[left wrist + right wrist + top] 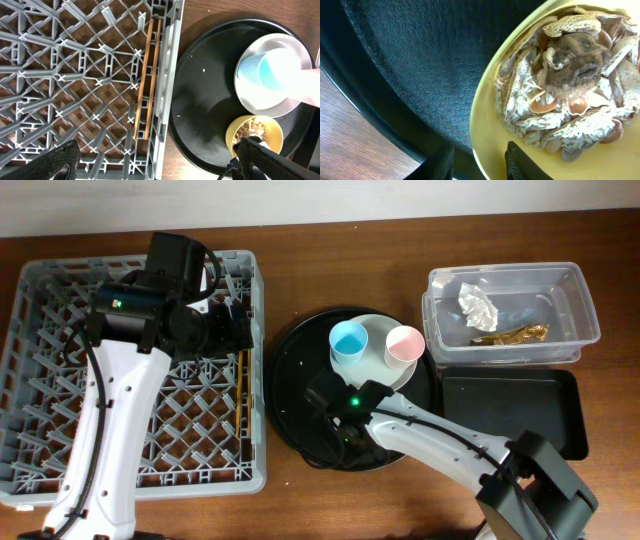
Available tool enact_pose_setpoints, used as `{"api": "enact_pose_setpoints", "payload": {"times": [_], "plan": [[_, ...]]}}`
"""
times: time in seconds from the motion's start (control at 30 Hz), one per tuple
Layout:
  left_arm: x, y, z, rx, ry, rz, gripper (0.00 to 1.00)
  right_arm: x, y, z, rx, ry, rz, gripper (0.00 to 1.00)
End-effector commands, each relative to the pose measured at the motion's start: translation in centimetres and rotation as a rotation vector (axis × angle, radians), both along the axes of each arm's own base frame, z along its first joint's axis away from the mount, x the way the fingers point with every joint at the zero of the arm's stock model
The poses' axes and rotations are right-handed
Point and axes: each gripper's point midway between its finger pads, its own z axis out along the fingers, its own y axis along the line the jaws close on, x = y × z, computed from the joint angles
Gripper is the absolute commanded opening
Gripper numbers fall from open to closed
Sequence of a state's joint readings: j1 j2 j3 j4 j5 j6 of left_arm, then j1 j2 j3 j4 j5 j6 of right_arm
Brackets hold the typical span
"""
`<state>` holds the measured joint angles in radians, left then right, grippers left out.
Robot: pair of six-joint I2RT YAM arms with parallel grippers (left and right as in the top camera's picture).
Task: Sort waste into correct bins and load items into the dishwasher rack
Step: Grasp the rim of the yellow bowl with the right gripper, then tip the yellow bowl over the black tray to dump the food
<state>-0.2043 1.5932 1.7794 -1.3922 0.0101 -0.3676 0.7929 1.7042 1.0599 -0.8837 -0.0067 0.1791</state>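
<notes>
The grey dishwasher rack (60, 310) fills the left and holds the wooden chopsticks (243, 395) along its right wall; they also show in the left wrist view (147, 75). My left gripper (160, 167) is open and empty above the rack's right edge (232, 330). The yellow bowl (485, 125), full of food scraps (570, 95), stands on the round black tray (290, 370). My right gripper (480, 160) is closing and straddles the bowl's rim, one finger inside. The arm hides the bowl overhead. The blue cup (349, 342) and pink cup (404, 345) stand on the pale plate (378, 330).
The clear tub (575, 300) at the back right holds the white tissue (478, 304) and the gold-brown wrapper (512, 334). The shallow black tray (510, 410) lies in front of it. The right arm (440, 440) stretches across the round tray's front.
</notes>
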Motion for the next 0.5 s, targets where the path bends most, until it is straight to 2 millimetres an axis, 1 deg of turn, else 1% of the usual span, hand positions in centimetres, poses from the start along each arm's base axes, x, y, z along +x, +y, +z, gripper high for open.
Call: {"api": "enact_pose_setpoints", "payload": {"times": [0.0, 0.03, 0.1, 0.17, 0.23, 0.3, 0.33, 0.37, 0.47], "plan": [[0.0, 0.3, 0.5, -0.002, -0.016, 0.020, 0.99, 0.2, -0.1, 0.1, -0.006, -0.021, 0.015, 0.30], [0.0, 0.3, 0.5, -0.002, -0.016, 0.020, 0.99, 0.2, -0.1, 0.1, -0.006, -0.021, 0.015, 0.27], [0.0, 0.3, 0.5, -0.002, -0.017, 0.020, 0.99, 0.1, -0.1, 0.1, -0.007, -0.020, 0.014, 0.17], [0.0, 0.3, 0.5, -0.002, -0.016, 0.020, 0.99, 0.1, -0.2, 0.1, -0.010, -0.017, 0.015, 0.13], [0.0, 0.3, 0.5, -0.002, -0.016, 0.020, 0.99, 0.0, -0.2, 0.1, -0.012, -0.016, 0.015, 0.06], [0.0, 0.3, 0.5, -0.002, -0.016, 0.020, 0.99, -0.1, -0.4, 0.3, -0.019, -0.008, 0.015, 0.04], [0.0, 0.3, 0.5, -0.002, -0.017, 0.020, 0.99, 0.0, -0.3, 0.7, -0.021, -0.007, 0.015, 0.04], [0.0, 0.3, 0.5, -0.001, -0.016, 0.020, 0.99, 0.4, 0.1, 1.6, -0.013, -0.014, 0.015, 0.04], [0.0, 0.3, 0.5, -0.002, -0.016, 0.020, 1.00, 2.0, 1.8, 6.7, 0.019, -0.046, 0.013, 0.04]]}}
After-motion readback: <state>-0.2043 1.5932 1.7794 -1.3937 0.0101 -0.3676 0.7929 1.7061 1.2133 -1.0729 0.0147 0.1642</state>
